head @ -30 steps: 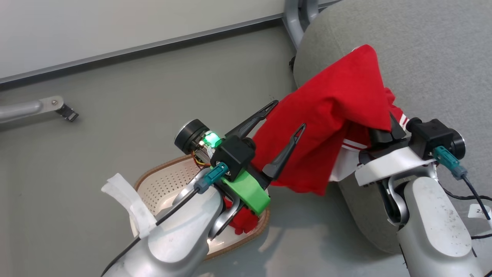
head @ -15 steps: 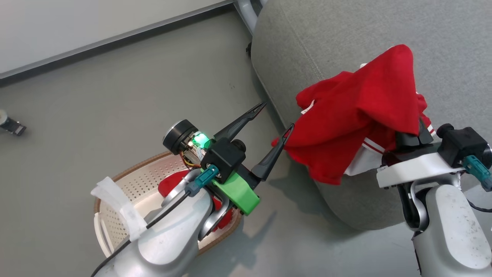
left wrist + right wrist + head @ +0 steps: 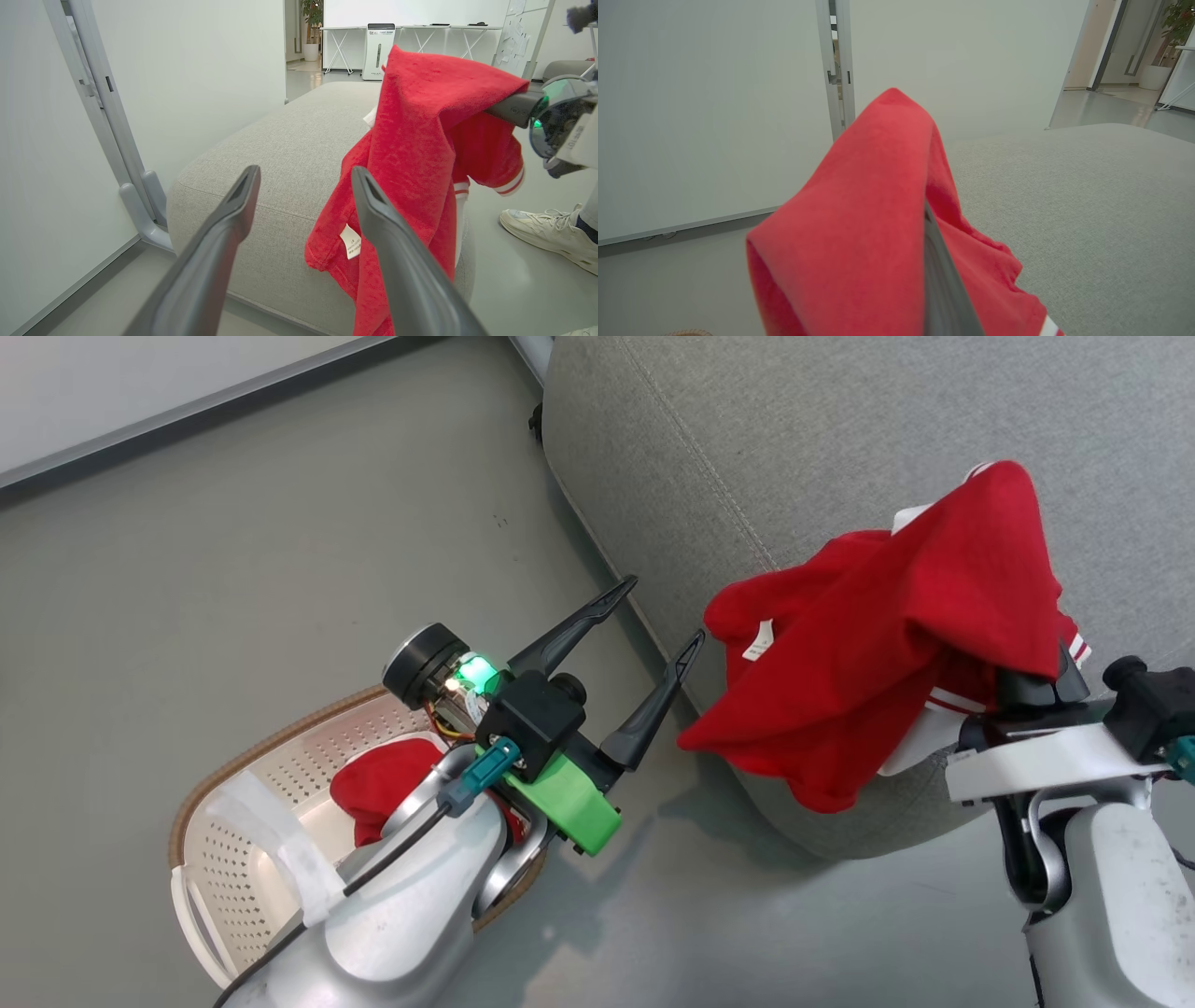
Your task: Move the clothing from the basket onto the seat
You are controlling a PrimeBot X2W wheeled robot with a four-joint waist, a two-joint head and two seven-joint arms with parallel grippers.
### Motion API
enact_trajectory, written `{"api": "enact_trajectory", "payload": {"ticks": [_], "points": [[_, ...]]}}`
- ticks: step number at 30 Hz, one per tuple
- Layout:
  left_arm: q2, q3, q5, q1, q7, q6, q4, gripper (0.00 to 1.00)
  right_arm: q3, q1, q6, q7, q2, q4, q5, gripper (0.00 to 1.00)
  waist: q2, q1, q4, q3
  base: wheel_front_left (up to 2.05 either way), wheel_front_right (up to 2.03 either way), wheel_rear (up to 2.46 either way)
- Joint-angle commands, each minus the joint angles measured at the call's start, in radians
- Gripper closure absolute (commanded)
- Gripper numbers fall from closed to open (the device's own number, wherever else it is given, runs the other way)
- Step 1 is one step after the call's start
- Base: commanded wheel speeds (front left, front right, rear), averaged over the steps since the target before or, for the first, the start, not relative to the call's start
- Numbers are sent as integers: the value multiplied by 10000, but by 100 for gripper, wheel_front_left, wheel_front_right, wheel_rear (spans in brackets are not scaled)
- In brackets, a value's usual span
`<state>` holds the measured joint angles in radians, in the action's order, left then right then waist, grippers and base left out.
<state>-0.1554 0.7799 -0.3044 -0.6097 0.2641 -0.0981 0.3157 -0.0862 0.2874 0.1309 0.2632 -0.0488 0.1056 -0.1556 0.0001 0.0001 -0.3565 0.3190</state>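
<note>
Clothing [image 3: 887, 644], a red garment with white-striped trim, hangs over the near edge of the seat [image 3: 840, 439] from our right end effector [image 3: 930, 224], whose fingers are closed together on it at its peak. Our left end effector [image 3: 663, 611] is spread apart and empty just beside the hanging cloth. Below that arm we see a second red garment [image 3: 373, 784] lying in the basket [image 3: 271, 770].

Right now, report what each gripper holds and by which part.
Right gripper holds the red garment by a fold at its peak, pinch hidden under cloth; the rest drapes down. Left gripper: open, empty.
</note>
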Motion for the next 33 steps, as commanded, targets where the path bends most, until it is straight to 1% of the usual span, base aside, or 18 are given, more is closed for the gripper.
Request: {"api": "enact_trajectory", "payload": {"ticks": [1,8,13,20,26,33], "points": [[-39,-57,70,103,4,-40,-63,0,-90,271,-3,24,-32,-108,70,100,-1,-1,40,33,0,0,0],[-36,-228,222,-273,4,-65,-209,0,-742,1681,-3,24,-34,-321,588,100,-1,-1,318,492,0,0,0],[-119,-329,365,-588,6,-81,-268,0,-1278,3063,-3,24,-296,-420,847,100,-1,-1,582,1124,0,0,0],[-197,-406,503,-1156,6,-127,-351,0,-2023,5018,-3,24,-1179,-186,931,100,-1,-1,998,2259,0,0,0],[-214,-408,650,-1587,4,-144,-413,0,-2460,6576,-3,22,-1970,612,879,100,-1,-1,1283,3153,0,0,0],[-177,-369,776,-1872,6,-167,-470,0,-2473,7834,-3,24,-2337,2289,979,100,-1,-1,1517,3848,0,0,0]]}}
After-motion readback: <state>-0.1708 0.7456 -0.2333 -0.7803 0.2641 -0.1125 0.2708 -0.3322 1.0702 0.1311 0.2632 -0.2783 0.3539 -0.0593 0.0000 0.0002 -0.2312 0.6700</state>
